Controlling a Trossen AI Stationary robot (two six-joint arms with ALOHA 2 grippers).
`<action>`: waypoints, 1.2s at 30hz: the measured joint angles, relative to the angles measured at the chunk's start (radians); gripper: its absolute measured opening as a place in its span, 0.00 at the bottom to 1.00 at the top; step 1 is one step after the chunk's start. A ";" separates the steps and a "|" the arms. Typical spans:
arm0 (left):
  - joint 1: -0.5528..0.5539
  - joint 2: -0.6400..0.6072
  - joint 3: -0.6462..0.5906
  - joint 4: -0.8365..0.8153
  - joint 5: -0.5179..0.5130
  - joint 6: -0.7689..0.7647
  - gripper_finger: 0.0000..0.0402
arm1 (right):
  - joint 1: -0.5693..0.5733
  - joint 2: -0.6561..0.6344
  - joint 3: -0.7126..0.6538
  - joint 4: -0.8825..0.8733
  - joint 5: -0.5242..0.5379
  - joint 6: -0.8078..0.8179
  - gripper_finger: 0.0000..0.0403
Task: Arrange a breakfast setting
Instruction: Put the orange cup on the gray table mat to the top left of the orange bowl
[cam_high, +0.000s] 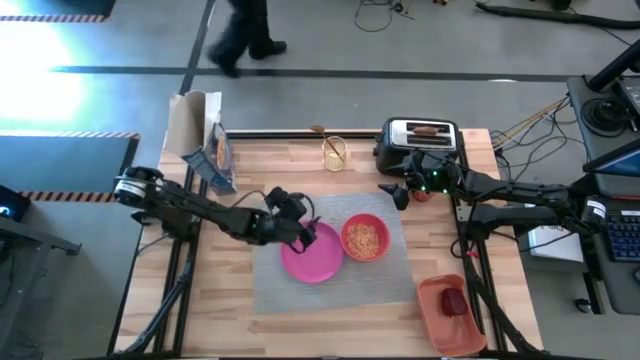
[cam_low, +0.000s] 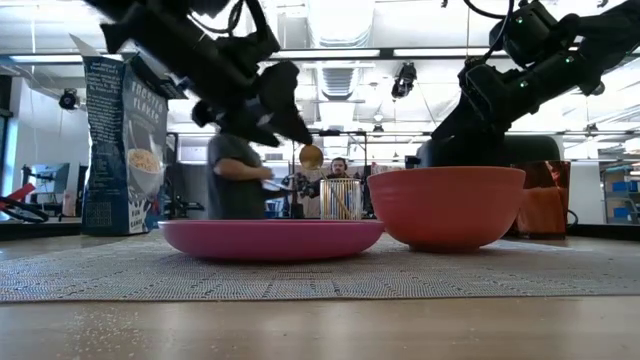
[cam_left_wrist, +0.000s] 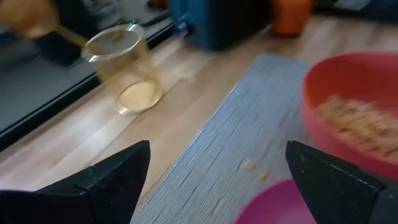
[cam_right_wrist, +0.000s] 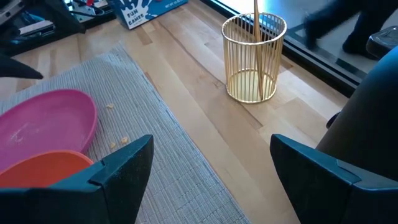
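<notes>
A grey placemat (cam_high: 335, 285) lies mid-table with a pink plate (cam_high: 312, 255) and an orange bowl (cam_high: 365, 238) of cereal on it. My left gripper (cam_high: 303, 233) hovers open over the plate's far left rim, holding nothing; its fingers frame the mat (cam_left_wrist: 205, 155) and bowl (cam_left_wrist: 354, 112). My right gripper (cam_high: 398, 192) waits open in front of the toaster (cam_high: 420, 142), nothing between its fingers. A wooden utensil (cam_right_wrist: 255, 37) stands in a wire holder (cam_right_wrist: 254, 59). A toast slice (cam_high: 426, 128) sits in the toaster's slot. A red apple (cam_high: 453, 300) lies in the orange tray (cam_high: 440, 325).
A cereal box (cam_high: 205, 150) stands at the table's far left. A few cereal crumbs (cam_left_wrist: 255, 169) lie on the mat. An orange thing (cam_left_wrist: 291, 12) stands beside the toaster. A person (cam_high: 245, 35) walks on the floor beyond the far edge.
</notes>
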 joint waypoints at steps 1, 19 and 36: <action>0.010 -0.005 -0.019 0.058 0.023 0.038 0.89 | 0.000 0.000 0.000 0.000 0.000 0.000 0.77; 0.079 -0.017 -0.129 0.382 0.168 0.373 0.89 | 0.000 0.000 0.000 0.036 0.000 -0.026 0.77; 0.032 -0.017 -0.018 0.251 0.254 0.334 0.89 | 0.000 0.004 0.000 0.033 -0.132 0.321 0.77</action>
